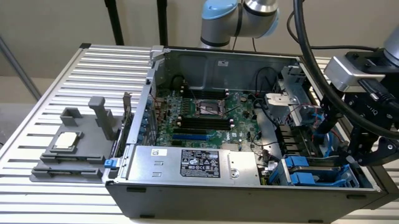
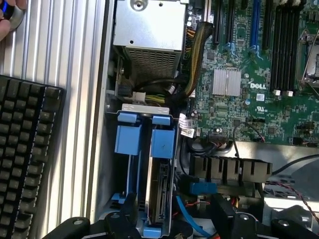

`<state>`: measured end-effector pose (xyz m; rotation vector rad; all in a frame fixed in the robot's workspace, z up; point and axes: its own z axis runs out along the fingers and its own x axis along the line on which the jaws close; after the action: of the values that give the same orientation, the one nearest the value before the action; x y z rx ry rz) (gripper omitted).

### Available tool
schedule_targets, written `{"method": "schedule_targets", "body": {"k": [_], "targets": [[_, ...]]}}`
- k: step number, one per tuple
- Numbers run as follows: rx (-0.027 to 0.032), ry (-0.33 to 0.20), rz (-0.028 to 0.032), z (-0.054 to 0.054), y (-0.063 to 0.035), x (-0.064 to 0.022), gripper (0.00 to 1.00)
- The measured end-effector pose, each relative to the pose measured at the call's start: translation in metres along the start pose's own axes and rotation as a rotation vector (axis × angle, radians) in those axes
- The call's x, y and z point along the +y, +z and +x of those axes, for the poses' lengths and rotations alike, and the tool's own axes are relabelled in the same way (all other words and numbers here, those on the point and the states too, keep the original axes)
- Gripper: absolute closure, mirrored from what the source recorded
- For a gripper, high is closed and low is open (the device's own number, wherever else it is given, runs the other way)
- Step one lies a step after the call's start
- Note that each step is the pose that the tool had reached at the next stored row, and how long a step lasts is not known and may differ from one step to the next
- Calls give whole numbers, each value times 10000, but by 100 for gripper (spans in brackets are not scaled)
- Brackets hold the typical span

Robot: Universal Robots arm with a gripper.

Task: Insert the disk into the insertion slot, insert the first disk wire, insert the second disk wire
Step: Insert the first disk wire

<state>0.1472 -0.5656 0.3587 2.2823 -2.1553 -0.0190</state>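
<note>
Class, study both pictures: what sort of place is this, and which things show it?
Probably a robotics lab bench set up for computer assembly: an open PC case sits on a slatted metal table, a robot arm reaches over it, and a keyboard lies beside the case.

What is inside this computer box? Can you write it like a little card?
case: open
disk: in its blue carrier, standing in the insertion slot
gripper: fingers open, one each side of the disk
blue wire: beside the disk
green board: middle of the case
keyboard: outside the case
</note>
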Motion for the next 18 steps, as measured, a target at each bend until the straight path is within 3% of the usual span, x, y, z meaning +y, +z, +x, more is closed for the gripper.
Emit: {"method": "schedule_targets", "body": {"k": [7,10,13,18], "targets": [[-47,1,-38,239,1,10,31],[-167,-2,-62,311,1,-2,31],[-355,-3,-73,366,0,-27,31],[-587,-9,-80,405,1,-104,45]]}}
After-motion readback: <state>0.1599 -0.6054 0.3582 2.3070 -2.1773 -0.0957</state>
